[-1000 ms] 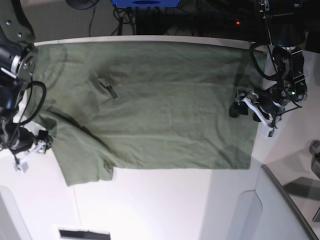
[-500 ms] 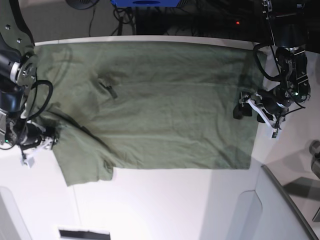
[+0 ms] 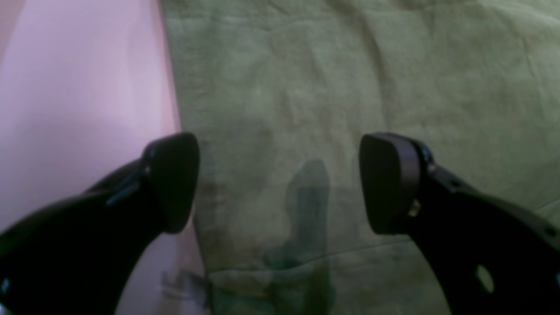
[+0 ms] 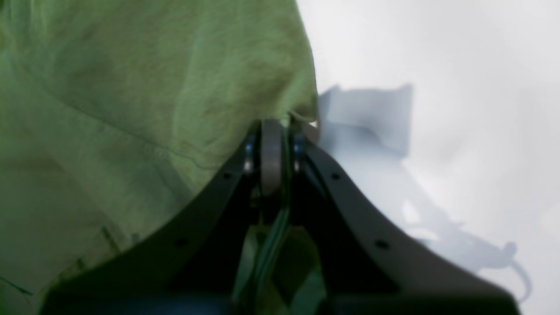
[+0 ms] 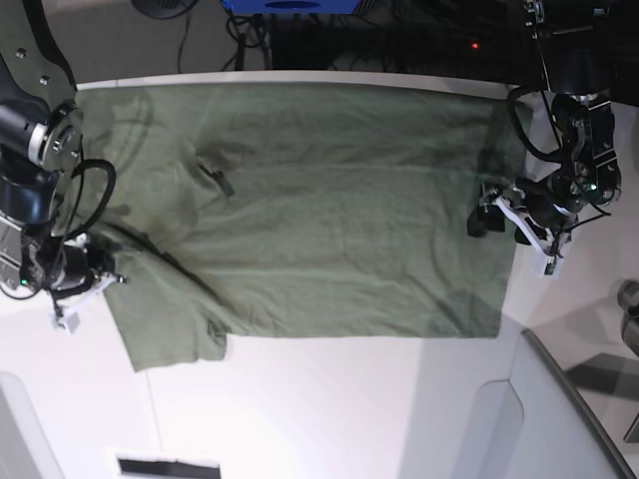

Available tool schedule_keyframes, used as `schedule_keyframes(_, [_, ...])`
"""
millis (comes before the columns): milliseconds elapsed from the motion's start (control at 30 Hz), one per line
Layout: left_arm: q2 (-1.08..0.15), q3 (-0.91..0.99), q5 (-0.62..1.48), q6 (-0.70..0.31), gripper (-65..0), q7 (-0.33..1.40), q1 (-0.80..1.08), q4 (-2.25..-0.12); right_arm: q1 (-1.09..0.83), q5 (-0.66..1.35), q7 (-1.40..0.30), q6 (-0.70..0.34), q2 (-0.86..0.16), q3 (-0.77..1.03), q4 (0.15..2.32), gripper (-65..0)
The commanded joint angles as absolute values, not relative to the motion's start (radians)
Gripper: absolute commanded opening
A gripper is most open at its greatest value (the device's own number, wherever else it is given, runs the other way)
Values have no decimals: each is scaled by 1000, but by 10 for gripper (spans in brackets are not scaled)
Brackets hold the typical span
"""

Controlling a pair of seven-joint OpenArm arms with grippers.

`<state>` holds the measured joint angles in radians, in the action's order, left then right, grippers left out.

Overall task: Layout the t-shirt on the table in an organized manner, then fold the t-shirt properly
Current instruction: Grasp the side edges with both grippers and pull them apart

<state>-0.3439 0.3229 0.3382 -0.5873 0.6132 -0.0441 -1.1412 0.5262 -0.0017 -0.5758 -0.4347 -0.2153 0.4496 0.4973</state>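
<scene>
The olive-green t-shirt [image 5: 300, 200] lies spread flat across the far half of the white table [image 5: 329, 409], its upper edge along the table's far rim and a small dark crease on the cloth toward the base view's left.

The right end effector [image 4: 272, 151] sits at the shirt's edge on the left of the base view, where the sleeve juts out. Its black fingers [image 4: 218, 188] are pressed together, and in the right wrist view a fold of green cloth runs between them, so they are pinching the t-shirt's edge. Bare table and the arm's shadow lie just beside that pinch.

The left end effector [image 5: 496, 215] hangs over the opposite side edge of the t-shirt. Its fingers [image 3: 173, 179] are spread wide, one over the table just beside the hem and the other over the cloth, with nothing between them.
</scene>
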Motion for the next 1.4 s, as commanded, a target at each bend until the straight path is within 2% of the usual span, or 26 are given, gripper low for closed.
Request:
schedule_keyframes(0, [-371,328,351,-593,-104,593,-56,-1152,562,4,-567,-441,-234,447,515,-650])
schedule_keyframes(200, [-387,328,348,-593,-104,591,-58,-1155,572,2,-582,-441,-237,446,604,-650])
schedule_keyframes(367, [-403,328,348,-593,-104,591,-61,-1153,572,2,-670,-441,-236,446,667,-650])
schedule_keyframes(667, [-427,329,348,-590,-104,591,-79,-1141,570,2,-707,-441,-236,446,685,-650])
schedule_keyframes(833, [-427,323,346,-590,-104,582,-206,-946,570,2,-707,-441,-231,446,685,-650])
schedule_keyframes(967, [-420,294,334,-590,-104,484,-309,-768,570,2,-707,-441,-228,446,685,-650])
schedule_keyframes(1200, [-360,205,302,-588,-107,450,-369,-638,572,2,-707,-444,-217,446,685,-650])
schedule_keyframes(1267, [-355,205,295,-588,-178,450,-361,-634,572,2,-707,-444,-217,446,685,-650])
schedule_keyframes(1367, [-354,206,305,-588,-416,450,-338,-630,572,2,-704,-444,-222,446,685,-650])
